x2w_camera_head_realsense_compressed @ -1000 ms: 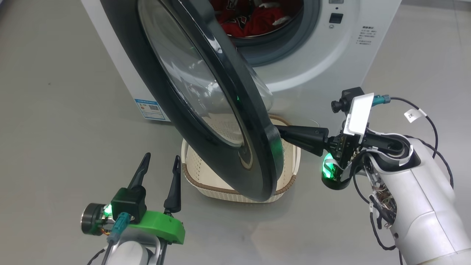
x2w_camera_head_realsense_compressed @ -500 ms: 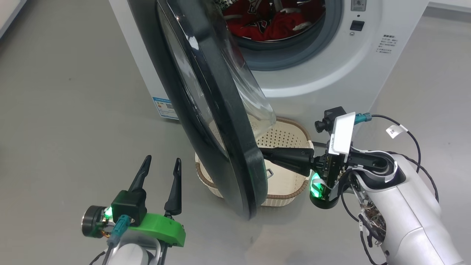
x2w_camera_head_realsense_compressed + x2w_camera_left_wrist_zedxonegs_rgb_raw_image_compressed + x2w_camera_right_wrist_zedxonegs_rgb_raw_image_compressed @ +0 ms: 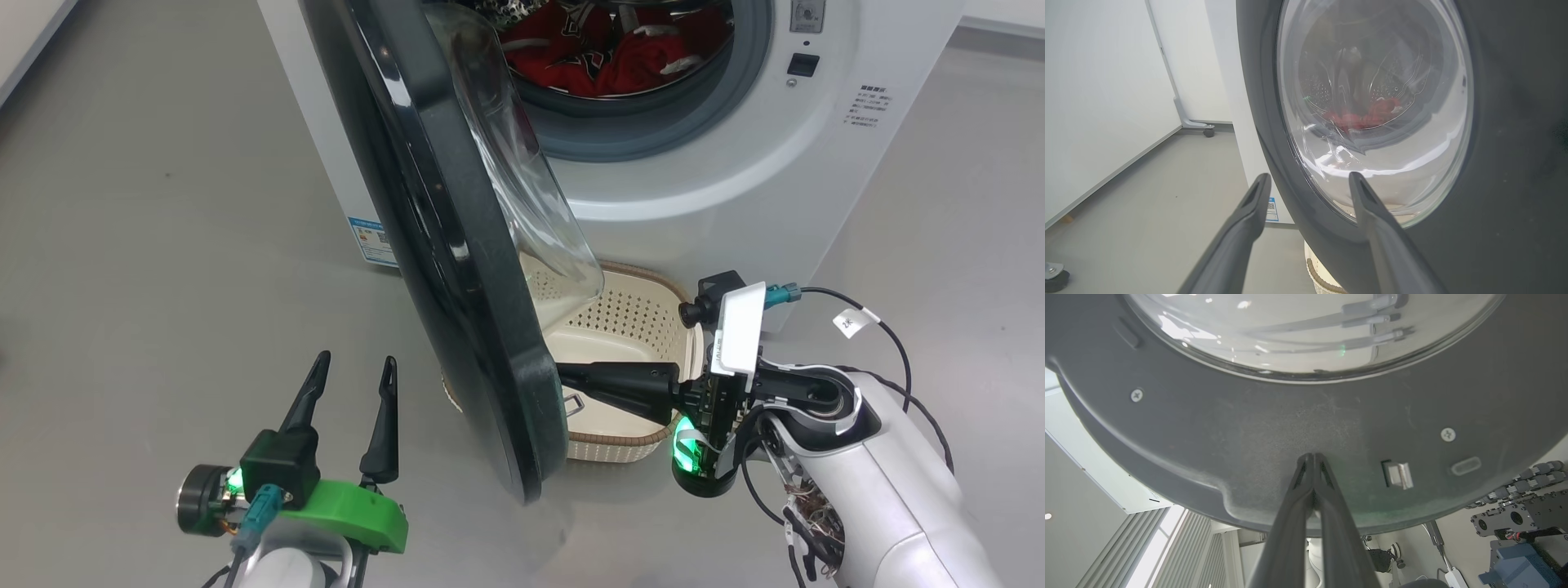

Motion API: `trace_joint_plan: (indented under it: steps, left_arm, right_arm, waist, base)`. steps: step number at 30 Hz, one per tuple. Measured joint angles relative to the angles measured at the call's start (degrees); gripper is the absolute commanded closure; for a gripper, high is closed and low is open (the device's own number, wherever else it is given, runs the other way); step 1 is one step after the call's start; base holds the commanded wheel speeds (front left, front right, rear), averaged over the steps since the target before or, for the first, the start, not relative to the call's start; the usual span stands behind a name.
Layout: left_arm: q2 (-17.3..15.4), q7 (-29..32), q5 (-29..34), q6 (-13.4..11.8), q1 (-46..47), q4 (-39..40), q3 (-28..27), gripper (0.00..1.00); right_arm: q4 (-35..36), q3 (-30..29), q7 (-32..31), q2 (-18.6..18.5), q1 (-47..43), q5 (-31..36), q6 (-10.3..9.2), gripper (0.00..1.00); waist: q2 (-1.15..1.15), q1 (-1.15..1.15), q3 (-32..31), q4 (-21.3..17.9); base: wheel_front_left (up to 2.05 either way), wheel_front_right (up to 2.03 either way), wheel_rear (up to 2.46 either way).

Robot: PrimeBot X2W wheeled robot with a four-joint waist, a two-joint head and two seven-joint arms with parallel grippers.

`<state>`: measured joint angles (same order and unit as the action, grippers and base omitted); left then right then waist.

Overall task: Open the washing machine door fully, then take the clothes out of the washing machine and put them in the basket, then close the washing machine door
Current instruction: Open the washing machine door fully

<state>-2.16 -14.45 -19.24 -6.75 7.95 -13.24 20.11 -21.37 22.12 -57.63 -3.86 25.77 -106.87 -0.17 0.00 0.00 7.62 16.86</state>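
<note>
— Since you can see down from the head, where does the door stand?

— The large round glossy black washing machine door (image 3: 445, 245), with its bulging clear glass bowl, stands out from the big white front-loading washing machine (image 3: 718, 188), edge-on to us. I'd say it is roughly half swung. Its lower part hangs over the small cream perforated basket with the brown woven-look rim (image 3: 633, 318), which sits on the grey floor just in front of the machine. The red jersey clothes (image 3: 604, 57) lie in the drum.

— And the arms?

— The right gripper (image 3: 562, 377) reaches across the basket, fingers together, tips on the door's inner side. The left gripper (image 3: 357, 359) hovers low on the outer side, apart from the door. Its fingers are spread and hold nothing.

— What does the left wrist view give?

— Two dark fingers (image 3: 1237, 232) wide apart, aimed at the glass bowl, with red cloth glimpsed through it.

— And the right wrist view?

— The fingers (image 3: 1298, 522) are shut into one point. It is pressed on the matt dark inner face below the glass, just beside a small metal latch (image 3: 1398, 475).

— So which step is this?

— Opening the door, I judge, since nothing is out of the drum yet. The next move calls for the right gripper to open and draw back, leaving the door where it is, still over the basket. After that comes a reach into the drum.
</note>
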Motion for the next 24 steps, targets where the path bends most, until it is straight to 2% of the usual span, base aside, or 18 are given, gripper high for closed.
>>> trace_joint_plan:
  steps: [5, 9, 14, 24]
  left_arm:
    - [0.0, 0.0, 0.0, 0.0, -0.1, 0.5, -1.3, 0.0]
    - [0.0, 0.0, 0.0, 0.0, -0.2, 0.5, -1.0, 0.0]
    - [0.0, 0.0, 0.0, 0.0, -0.4, 0.6, -1.4, 0.0]
    - [0.0, 0.0, 0.1, 0.0, -2.3, 0.6, -2.5, 0.0]
  right_arm:
    - [0.4, -0.8, 1.7, 0.3, -1.0, -1.2, 0.07, 1.0]
    - [1.1, -4.3, 4.4, 0.4, -3.8, -4.3, 0.82, 1.0]
    - [2.2, -7.7, 7.4, 0.5, -8.2, -6.7, 3.13, 1.0]
    - [5.7, -15.1, 14.3, 0.5, -15.9, -7.5, 5.67, 1.0]
  waist:
    - [0.0, 0.0, 0.1, -0.3]
    - [0.0, 0.0, -0.2, -0.9]
    - [0.0, 0.0, -0.3, -1.4]
    - [0.0, 0.0, -1.6, -3.5]
  base:
    - [0.0, 0.0, 0.0]
    - [0.0, 0.0, 0.0]
    - [0.0, 0.0, 0.0]
    - [0.0, 0.0, 0.0]
